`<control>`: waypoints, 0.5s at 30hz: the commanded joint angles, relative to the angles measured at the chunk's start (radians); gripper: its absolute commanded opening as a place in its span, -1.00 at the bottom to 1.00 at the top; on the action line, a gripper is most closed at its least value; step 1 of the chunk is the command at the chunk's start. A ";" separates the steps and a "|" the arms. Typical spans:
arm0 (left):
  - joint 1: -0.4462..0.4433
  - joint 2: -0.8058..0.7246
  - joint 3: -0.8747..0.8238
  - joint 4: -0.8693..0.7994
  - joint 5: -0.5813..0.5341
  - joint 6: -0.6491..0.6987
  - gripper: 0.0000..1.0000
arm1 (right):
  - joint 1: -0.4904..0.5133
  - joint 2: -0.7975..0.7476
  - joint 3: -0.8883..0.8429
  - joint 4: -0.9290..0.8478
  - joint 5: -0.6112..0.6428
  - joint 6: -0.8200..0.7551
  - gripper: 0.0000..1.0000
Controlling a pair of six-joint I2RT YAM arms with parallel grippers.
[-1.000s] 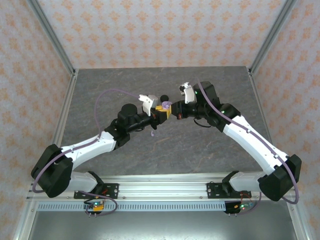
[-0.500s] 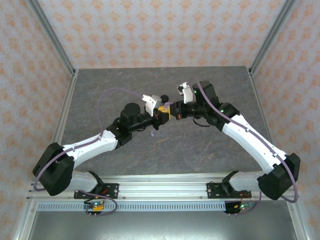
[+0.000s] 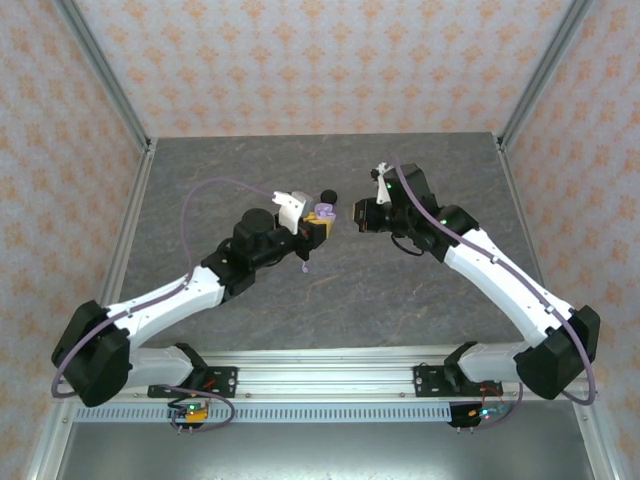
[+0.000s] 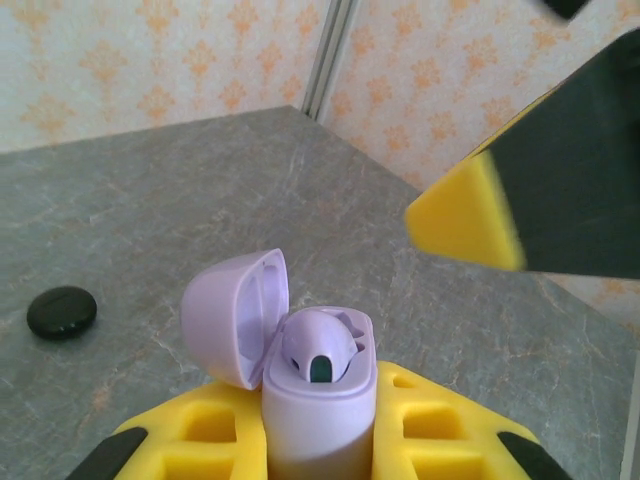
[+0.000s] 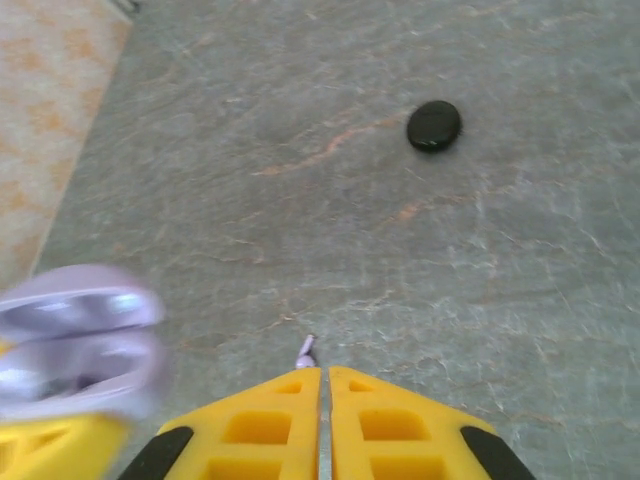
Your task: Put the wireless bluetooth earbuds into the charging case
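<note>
right pincer point(image 5: 325, 372) backed off charging case point(image 4: 315, 395), its jaws together, left pincer point(image 4: 320, 428) clamped on case

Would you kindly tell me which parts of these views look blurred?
Left wrist view: the charging case is sharp, while the yellow fingertip upper right is soft. Right wrist view: the case smears at the left edge; the black puck is crisp. Top external view: evenly lit, sharp.

Charging case point(image 5: 78, 345) blurred, cut by left edge in right wrist view. Its base hidden between left gripper point(image 4: 320, 420) pads point(image 4: 215, 432). Tiny lilac piece point(image 5: 306, 350): too small to identify.
</note>
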 commanded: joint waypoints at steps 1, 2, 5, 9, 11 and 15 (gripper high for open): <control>-0.003 -0.074 -0.016 -0.072 -0.012 0.051 -0.73 | -0.006 0.041 0.007 -0.053 0.085 0.043 -0.77; -0.003 -0.093 -0.020 -0.089 -0.012 0.056 -0.73 | -0.008 0.056 0.003 -0.059 0.089 0.048 -0.77; -0.002 -0.150 -0.029 -0.126 -0.008 0.067 -0.72 | -0.008 0.100 -0.014 -0.057 0.048 0.041 -0.74; 0.006 -0.214 -0.051 -0.138 0.025 0.076 -0.70 | -0.004 0.155 -0.043 -0.009 -0.064 0.030 -0.67; 0.015 -0.237 -0.061 -0.137 0.055 0.075 -0.70 | 0.002 0.189 -0.055 0.021 -0.116 0.024 -0.64; 0.047 -0.257 -0.075 -0.117 0.111 0.054 -0.70 | 0.016 0.268 -0.063 0.076 -0.193 0.034 -0.61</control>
